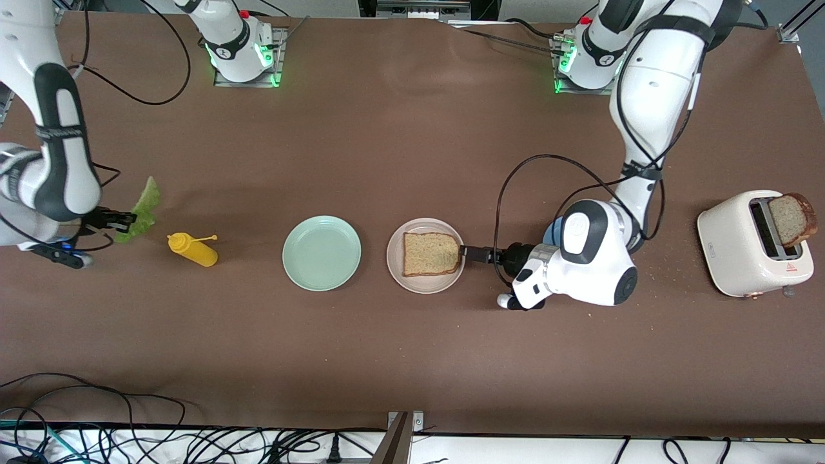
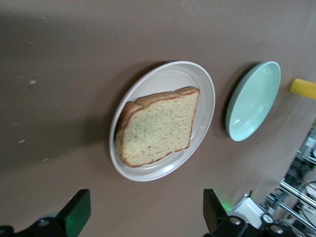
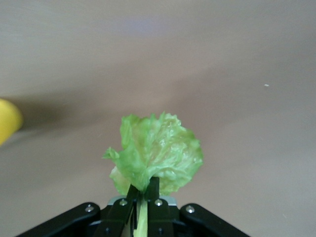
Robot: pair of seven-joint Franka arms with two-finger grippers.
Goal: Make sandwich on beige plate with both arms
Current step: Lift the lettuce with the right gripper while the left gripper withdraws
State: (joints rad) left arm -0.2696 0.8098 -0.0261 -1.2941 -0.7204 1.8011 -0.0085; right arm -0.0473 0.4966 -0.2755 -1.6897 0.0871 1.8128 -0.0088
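One bread slice [image 1: 430, 254] [image 2: 158, 126] lies flat on the beige plate [image 1: 396, 258] [image 2: 202, 94]. My left gripper [image 1: 470, 252] [image 2: 146, 212] hovers low at the plate's rim toward the left arm's end, open, with nothing between its fingers [image 2: 76, 215]. At the right arm's end of the table, my right gripper [image 1: 122, 220] [image 3: 144, 190] is shut on the stem of the ruffled green lettuce leaf [image 1: 145, 206] [image 3: 158, 153]. A second bread slice [image 1: 791, 219] sticks up out of the toaster [image 1: 741, 245].
A mint-green plate [image 1: 321, 252] [image 2: 253, 101] sits beside the beige plate. A yellow squeeze bottle [image 1: 193, 250] [image 3: 7, 121] lies between it and the lettuce. A blue plate [image 1: 552, 232] peeks out under the left arm. Cables run along the table's near edge.
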